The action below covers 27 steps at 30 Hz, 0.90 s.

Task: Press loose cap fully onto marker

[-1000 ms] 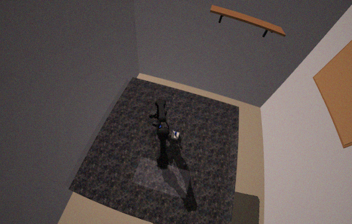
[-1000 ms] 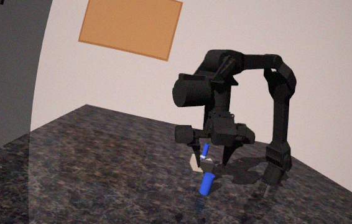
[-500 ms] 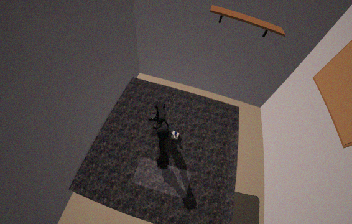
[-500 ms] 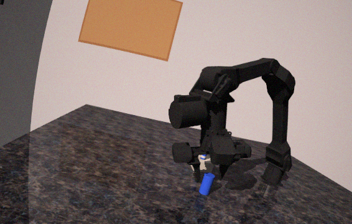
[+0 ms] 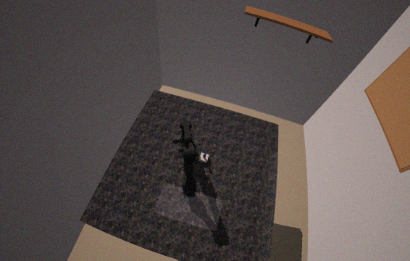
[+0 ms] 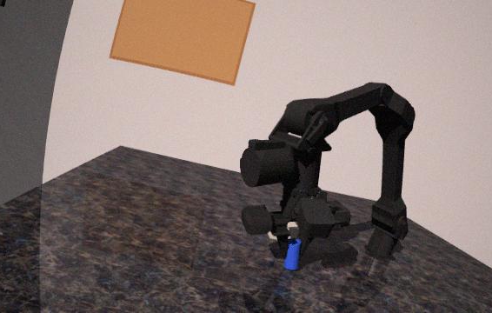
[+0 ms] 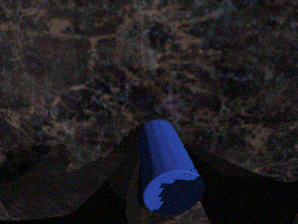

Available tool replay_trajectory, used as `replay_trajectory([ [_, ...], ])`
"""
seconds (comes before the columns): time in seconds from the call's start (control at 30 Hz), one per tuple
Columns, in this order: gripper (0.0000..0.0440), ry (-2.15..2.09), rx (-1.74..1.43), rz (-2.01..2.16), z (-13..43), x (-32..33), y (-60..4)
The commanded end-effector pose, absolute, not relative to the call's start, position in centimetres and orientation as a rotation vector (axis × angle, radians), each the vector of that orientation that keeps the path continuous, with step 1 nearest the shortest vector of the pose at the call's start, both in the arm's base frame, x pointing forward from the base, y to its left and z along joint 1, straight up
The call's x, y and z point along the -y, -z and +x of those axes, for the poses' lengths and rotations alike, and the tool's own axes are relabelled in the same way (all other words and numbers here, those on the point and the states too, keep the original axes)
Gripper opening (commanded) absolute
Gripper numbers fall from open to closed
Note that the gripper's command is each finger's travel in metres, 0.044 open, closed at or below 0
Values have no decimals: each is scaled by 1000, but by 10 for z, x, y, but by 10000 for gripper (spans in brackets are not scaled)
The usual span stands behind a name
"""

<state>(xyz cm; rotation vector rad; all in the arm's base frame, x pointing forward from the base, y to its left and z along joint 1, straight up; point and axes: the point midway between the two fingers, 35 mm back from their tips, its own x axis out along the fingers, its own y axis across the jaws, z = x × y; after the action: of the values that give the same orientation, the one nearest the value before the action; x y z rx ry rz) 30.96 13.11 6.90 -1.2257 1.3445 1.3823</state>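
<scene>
The blue cap [image 6: 292, 256] [image 7: 164, 147] stands upright on the table, its near end partly in dark shadow in the wrist view. My gripper [image 6: 291, 251] [image 7: 161, 153] is low over the table, with one dark finger close against each side of the cap; it looks shut on it. The pale holder block [image 5: 201, 161] shows in the top view, with the blue marker [image 5: 204, 155] in it. In the exterior view the block [image 6: 293, 225] shows only in pieces behind the fingers, and the marker is hidden there. Neither shows in the wrist view. The cap is hidden in the top view.
The black arm [image 6: 393, 165] arches from its base down to the gripper. The dark mottled table top [image 5: 241, 145] [image 6: 142, 217] lies under everything. An orange board [image 5: 404, 109] [image 6: 181, 39] and a wooden shelf [image 5: 288, 22] are on the walls.
</scene>
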Motion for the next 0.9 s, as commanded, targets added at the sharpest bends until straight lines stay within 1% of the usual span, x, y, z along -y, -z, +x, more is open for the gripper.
replay_trajectory([
  [0.0,81,-1363,-1302,-1257,314,-128,-82],
  [0.1,94,-1348,-1278,-1268,318,-125,-92],
  [0.2,96,-1334,-1258,-1276,321,-122,-104],
  [0.53,85,-1303,-1231,-1263,326,-98,-134],
  [0.87,71,-1295,-1244,-1227,319,-65,-157],
])
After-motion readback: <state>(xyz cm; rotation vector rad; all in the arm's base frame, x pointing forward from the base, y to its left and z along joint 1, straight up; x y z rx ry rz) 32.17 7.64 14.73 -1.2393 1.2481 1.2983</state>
